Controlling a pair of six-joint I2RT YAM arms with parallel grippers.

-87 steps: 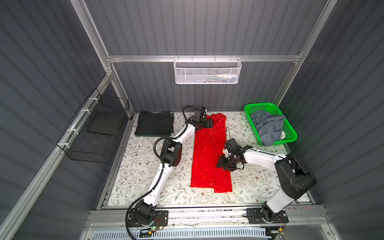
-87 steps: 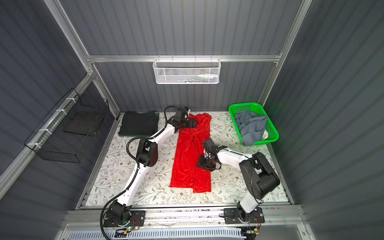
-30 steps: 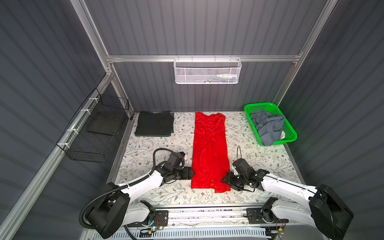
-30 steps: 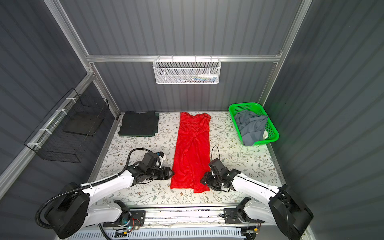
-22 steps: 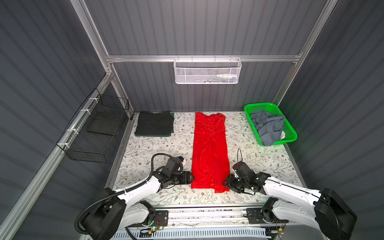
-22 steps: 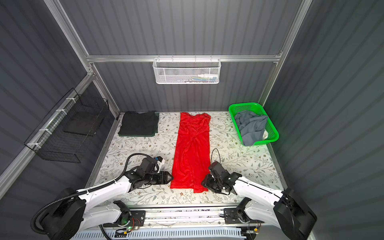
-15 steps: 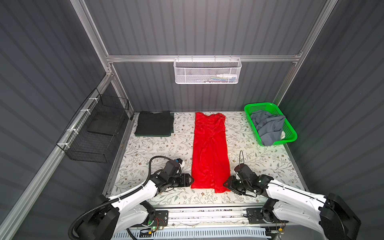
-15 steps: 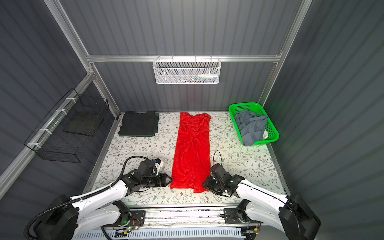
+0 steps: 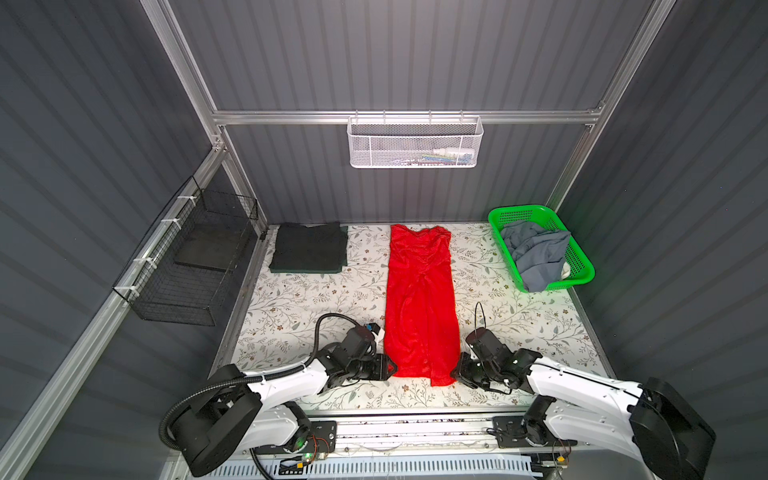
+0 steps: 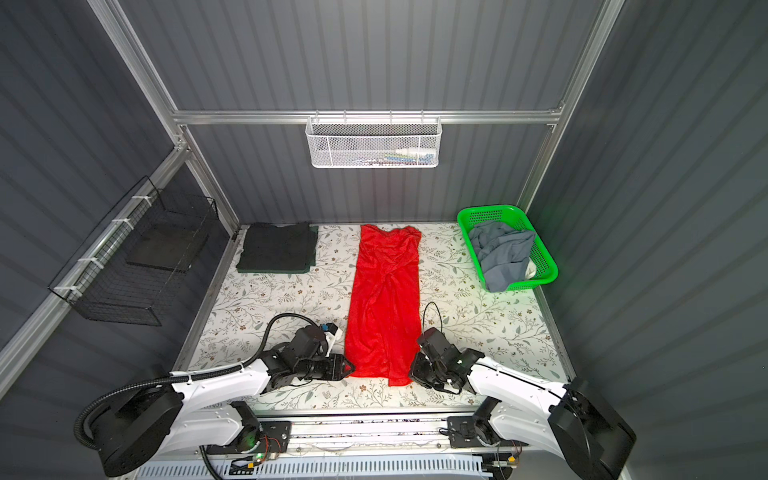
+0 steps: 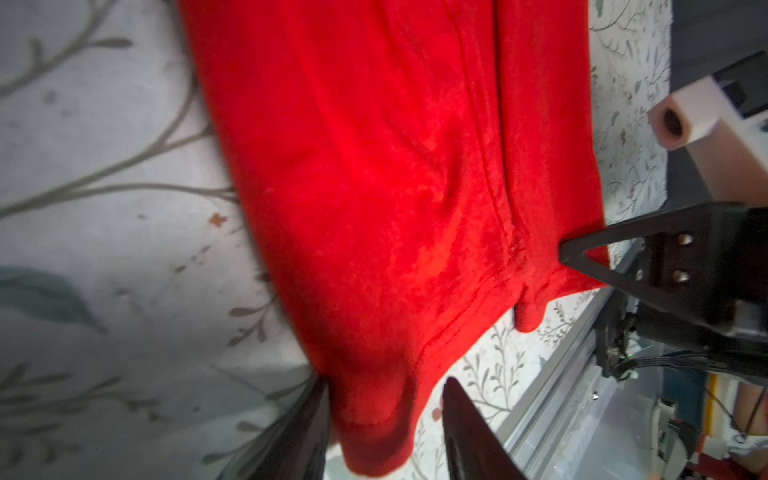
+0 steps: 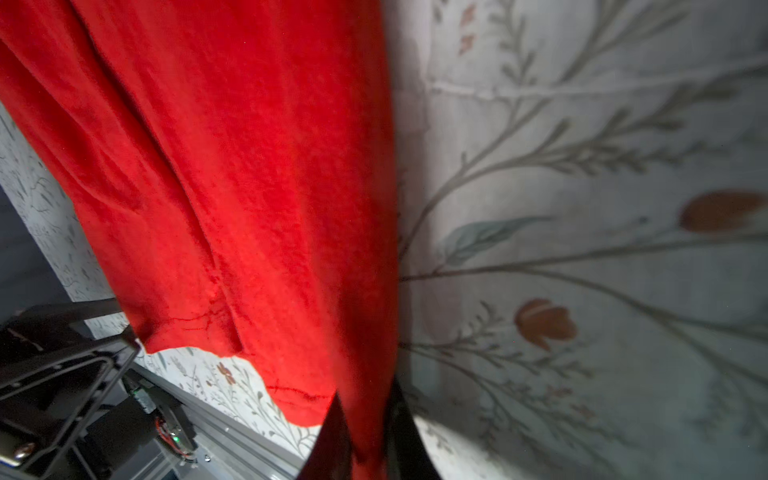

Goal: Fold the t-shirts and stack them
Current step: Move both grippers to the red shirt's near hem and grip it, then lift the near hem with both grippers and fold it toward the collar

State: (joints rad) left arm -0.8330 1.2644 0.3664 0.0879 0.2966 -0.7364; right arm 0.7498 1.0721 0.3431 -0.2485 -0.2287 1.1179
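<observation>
while left end effector straddles shirt, right clamps

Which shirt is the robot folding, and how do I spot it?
Find the flowery table. Down its middle, between the dark folded stack and the green basket, lies the red t-shirt, folded into a long strip. It is the only bright red thing, with the left gripper and right gripper at its near corners.

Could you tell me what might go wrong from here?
1. The left gripper straddles a near corner of the red shirt with a gap showing; lifting now could raise only the right gripper's corner and skew the fold.
2. The shirt lies in overlapped layers; either pinch may catch just one, so the fold could open.
</observation>
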